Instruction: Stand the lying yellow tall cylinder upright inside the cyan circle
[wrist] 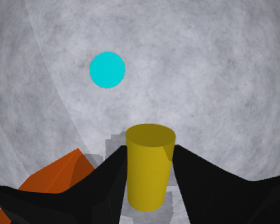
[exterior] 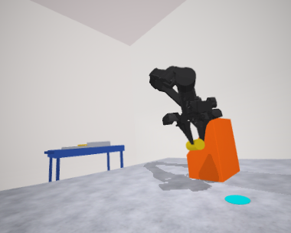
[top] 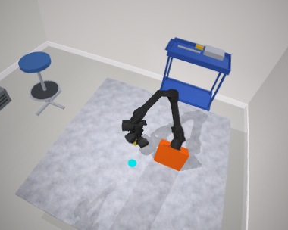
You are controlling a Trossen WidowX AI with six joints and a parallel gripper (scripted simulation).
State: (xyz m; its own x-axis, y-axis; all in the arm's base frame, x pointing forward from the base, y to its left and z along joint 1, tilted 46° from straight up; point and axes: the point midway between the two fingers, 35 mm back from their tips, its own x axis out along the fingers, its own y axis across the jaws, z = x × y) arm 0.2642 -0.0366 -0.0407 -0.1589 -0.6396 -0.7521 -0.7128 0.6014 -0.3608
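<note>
Two black fingers on the gripper (top: pixel 136 142) (exterior: pixel 197 141) (wrist: pixel 150 165) have the yellow cylinder (top: pixel 135 143) (exterior: pixel 195 144) (wrist: pixel 148 170) pinched between them, one on each side. It's up in the air, and in the exterior view it's pretty much lying sideways, so definitely not upright. The cyan circle (top: pixel 132 163) (exterior: pixel 237 199) (wrist: pixel 107 70) is flat on the mottled gray mat (top: pixel 73 146) (exterior: pixel 105 205) (wrist: pixel 210 75), and the cylinder is off to one side of it, not over it. From the wrist cam you get one round end of the cylinder plus its side, with the circle well apart from it.

The black arm (top: pixel 174 113) (exterior: pixel 186 79) is bent over pretty hard, rising from an orange block (top: pixel 171 155) (exterior: pixel 223 152) (wrist: pixel 55 177). Behind it, going by the top view, there's a blue cart (top: pixel 199 55) (exterior: pixel 86 151), and a blue-topped stool (top: pixel 35 62) stands off the mat.
</note>
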